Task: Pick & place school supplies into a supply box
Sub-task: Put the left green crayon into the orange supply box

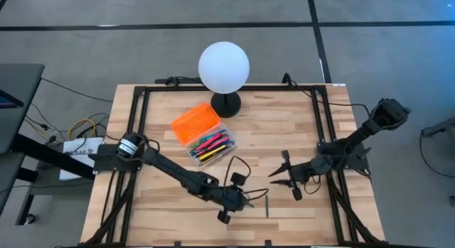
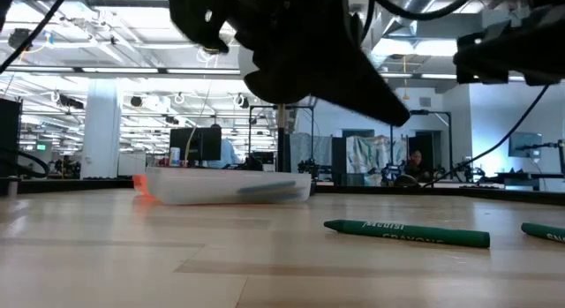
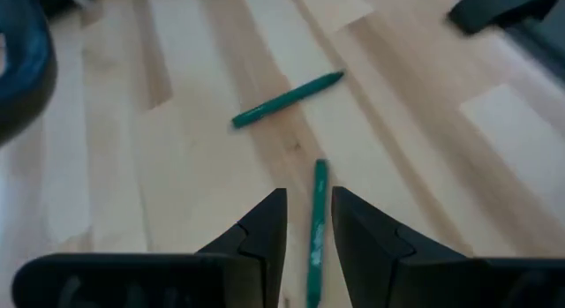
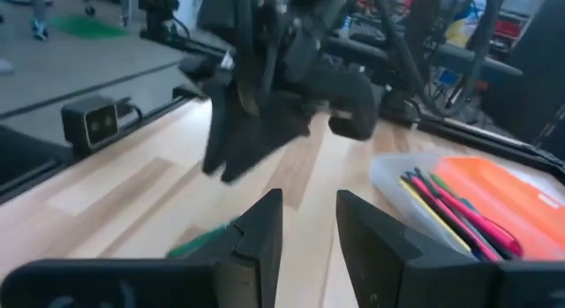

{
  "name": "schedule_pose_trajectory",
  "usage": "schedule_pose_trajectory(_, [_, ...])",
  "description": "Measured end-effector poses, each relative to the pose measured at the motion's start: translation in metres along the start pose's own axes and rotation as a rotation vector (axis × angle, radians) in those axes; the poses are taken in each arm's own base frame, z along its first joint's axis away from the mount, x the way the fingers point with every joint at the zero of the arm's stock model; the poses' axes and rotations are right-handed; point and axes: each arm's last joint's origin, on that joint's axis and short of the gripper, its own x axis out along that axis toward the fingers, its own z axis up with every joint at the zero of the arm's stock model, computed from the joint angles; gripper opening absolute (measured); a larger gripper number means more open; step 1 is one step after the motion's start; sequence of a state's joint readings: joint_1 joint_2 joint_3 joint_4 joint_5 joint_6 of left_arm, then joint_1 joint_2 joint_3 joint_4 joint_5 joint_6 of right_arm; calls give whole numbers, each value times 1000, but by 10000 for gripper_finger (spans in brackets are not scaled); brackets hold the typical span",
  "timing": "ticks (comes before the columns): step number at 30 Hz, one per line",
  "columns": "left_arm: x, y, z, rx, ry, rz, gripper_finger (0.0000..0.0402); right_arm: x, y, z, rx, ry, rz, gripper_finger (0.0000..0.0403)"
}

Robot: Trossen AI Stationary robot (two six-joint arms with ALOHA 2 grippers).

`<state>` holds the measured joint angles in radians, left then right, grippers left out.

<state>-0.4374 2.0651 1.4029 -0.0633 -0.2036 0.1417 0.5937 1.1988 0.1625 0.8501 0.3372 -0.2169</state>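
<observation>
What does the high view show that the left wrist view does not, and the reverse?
Only the high view shows the white globe lamp, the supply box with its orange lid open and pens inside, and the right gripper. Only the left wrist view shows a green crayon lying between the left gripper fingers. Both show the wooden table and a second green crayon.

even bright overhead light, soft shadows; wrist views motion-blurred, low view's near foreground out of focus.
</observation>
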Motion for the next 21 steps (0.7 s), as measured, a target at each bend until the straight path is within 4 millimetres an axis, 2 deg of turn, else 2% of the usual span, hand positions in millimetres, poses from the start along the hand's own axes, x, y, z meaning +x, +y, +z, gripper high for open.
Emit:
schedule_pose_trajectory(6, [8,3,-2,-7,-24,-29,87,-13,6,-14,3,12,-36,102])
schedule_pose_trajectory(12, [34,-5,-18,-1,-27,-46,87,-28,8,-24,40,-45,-34,102])
schedule_pose_trajectory(17, [37,-2,-19,0,-28,2,87,-29,9,-24,39,-46,-43,102])
schedule_pose_trajectory(21, [39,4,-22,-24,-22,-24,87,-29,9,-24,38,-42,-46,102])
